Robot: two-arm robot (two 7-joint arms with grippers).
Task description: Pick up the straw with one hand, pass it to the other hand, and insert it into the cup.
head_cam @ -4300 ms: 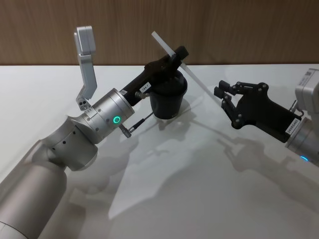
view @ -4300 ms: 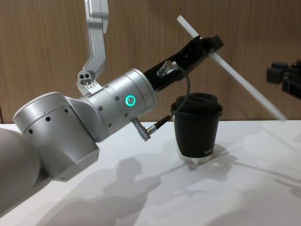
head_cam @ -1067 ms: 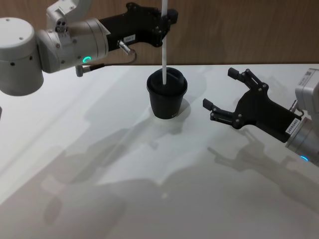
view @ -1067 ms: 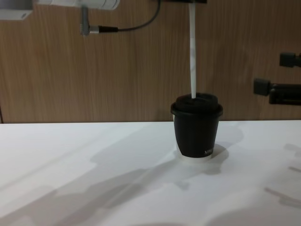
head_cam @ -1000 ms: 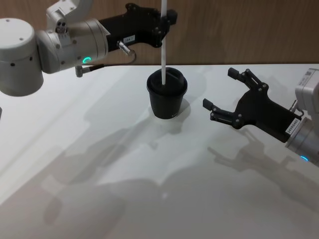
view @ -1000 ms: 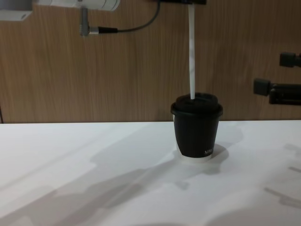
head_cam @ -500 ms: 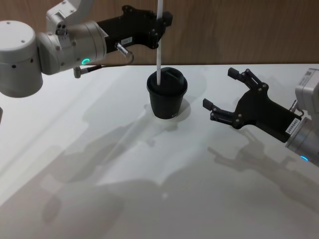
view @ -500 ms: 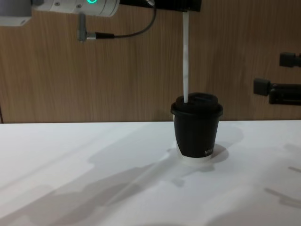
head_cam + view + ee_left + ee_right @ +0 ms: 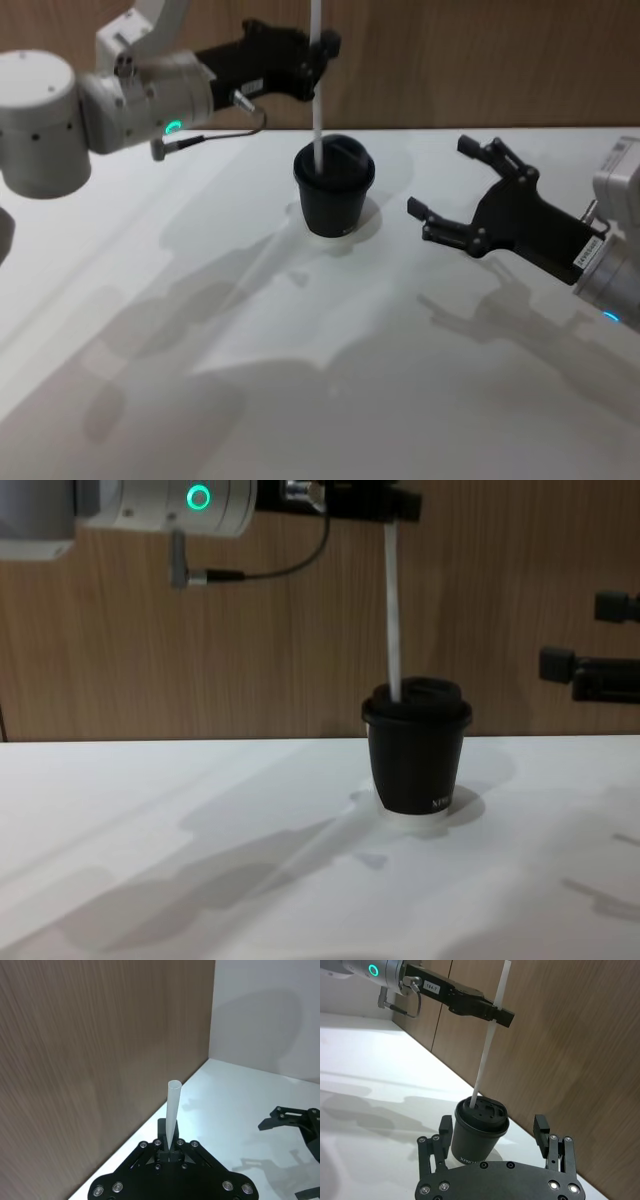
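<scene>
The black cup (image 9: 335,195) with a domed lid stands upright on the white table (image 9: 330,380). The white straw (image 9: 317,95) stands nearly vertical above it, and its lower end meets the left part of the lid (image 9: 397,694). How deep the end goes is hidden. My left gripper (image 9: 320,45), on the silver green-lit wrist, is shut on the straw's upper part (image 9: 394,610), high above the cup (image 9: 416,750). My right gripper (image 9: 440,178) hovers open to the right of the cup, apart from it, with the cup (image 9: 480,1130) in front of its fingers.
A wood-panelled wall (image 9: 480,60) runs along the far edge of the table, close behind the cup. A thin dark cable (image 9: 290,565) loops under the left wrist. Bare tabletop lies in front of the cup and to its left.
My left gripper has come down and a little to the left with the straw. The straw's lower end has shifted from the lid's middle to its left part. The right gripper has stayed put.
</scene>
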